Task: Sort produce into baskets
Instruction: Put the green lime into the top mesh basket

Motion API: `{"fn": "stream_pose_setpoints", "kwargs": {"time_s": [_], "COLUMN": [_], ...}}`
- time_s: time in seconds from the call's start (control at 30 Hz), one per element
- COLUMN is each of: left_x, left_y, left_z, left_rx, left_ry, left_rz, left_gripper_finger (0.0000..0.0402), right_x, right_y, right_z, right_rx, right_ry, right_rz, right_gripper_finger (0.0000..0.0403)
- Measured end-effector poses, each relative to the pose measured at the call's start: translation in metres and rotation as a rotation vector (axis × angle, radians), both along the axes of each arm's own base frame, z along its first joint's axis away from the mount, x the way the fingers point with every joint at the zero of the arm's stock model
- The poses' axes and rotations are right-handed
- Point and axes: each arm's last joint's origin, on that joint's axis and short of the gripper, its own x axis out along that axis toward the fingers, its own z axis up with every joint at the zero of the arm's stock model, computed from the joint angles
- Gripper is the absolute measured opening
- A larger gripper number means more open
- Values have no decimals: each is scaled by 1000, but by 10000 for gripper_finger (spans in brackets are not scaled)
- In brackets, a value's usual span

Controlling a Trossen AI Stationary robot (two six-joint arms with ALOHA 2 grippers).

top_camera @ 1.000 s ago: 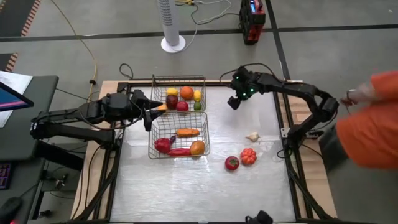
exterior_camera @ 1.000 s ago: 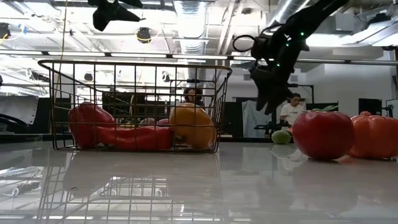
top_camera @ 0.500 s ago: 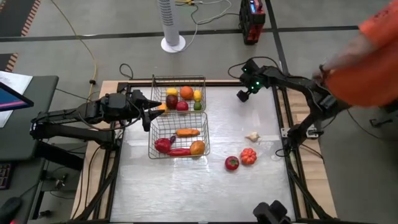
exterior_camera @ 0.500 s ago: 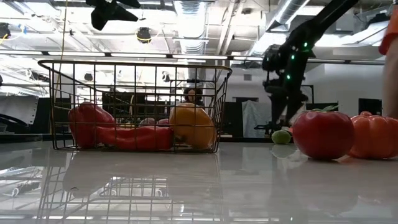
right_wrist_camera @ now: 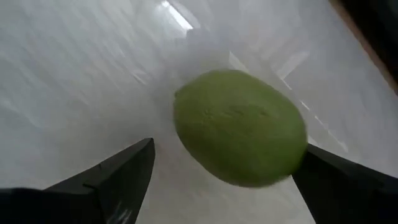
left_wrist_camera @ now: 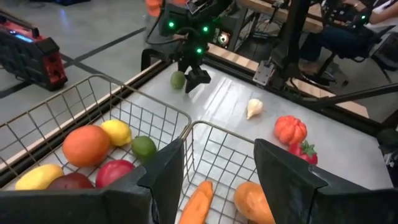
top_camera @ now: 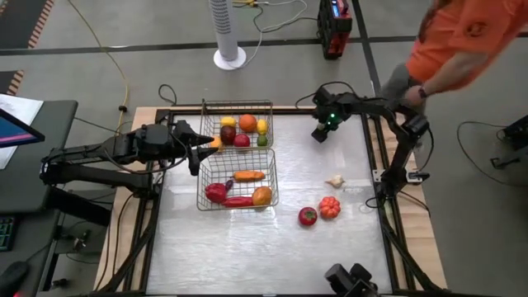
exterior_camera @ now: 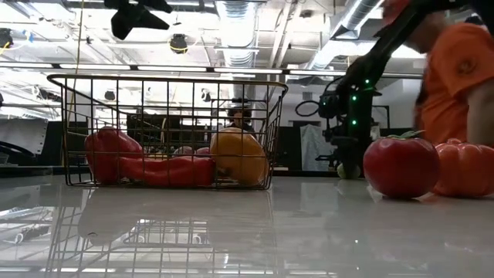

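Two wire baskets stand left of centre. The far basket [top_camera: 238, 103] holds an orange, lemons, a red apple and a lime. The near basket [top_camera: 237, 206] holds a carrot, a red pepper, a chili and an orange fruit. A green lime [right_wrist_camera: 239, 127] lies on the table at the far right. My right gripper [top_camera: 318, 134] is open and low over it, one finger on either side [right_wrist_camera: 227, 146]. My left gripper [top_camera: 198, 148] is open and empty, hovering over the baskets' left side [left_wrist_camera: 219, 146]. A tomato [top_camera: 308, 216], a small pumpkin [top_camera: 330, 207] and a garlic bulb [top_camera: 335, 181] lie loose.
A person in an orange shirt [top_camera: 462, 37] stands at the table's far right corner, a hand [top_camera: 412, 95] close to my right arm. A white fan base [top_camera: 229, 56] and a red device [top_camera: 334, 29] stand beyond the far edge. Bare tabletop lies along the near edge.
My right gripper has gone a little toward the table's far right and down, until it hangs close over the tabletop at the lime. The person has walked from the table's right side round to its far right corner.
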Motion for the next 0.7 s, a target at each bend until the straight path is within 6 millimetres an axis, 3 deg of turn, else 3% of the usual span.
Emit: {"fn": "stream_pose_setpoints", "kwargs": {"time_s": [0.2,0.53,0.7], "left_x": [0,0,-1], "left_y": [0,0,0], "left_z": [-1,-1,-1], "left_rx": [3,0,0], "left_ry": [9,14,14], "left_rz": [-2,-11,-11], "left_gripper_finger": [183,183,183], "right_x": [12,28,30], "right_y": [2,-4,-2], "right_z": [-2,14,13], "right_rx": [-45,-123,-114], "right_ry": [-21,-88,-82], "right_rz": [78,112,118], "right_gripper_finger": [358,293,285]}}
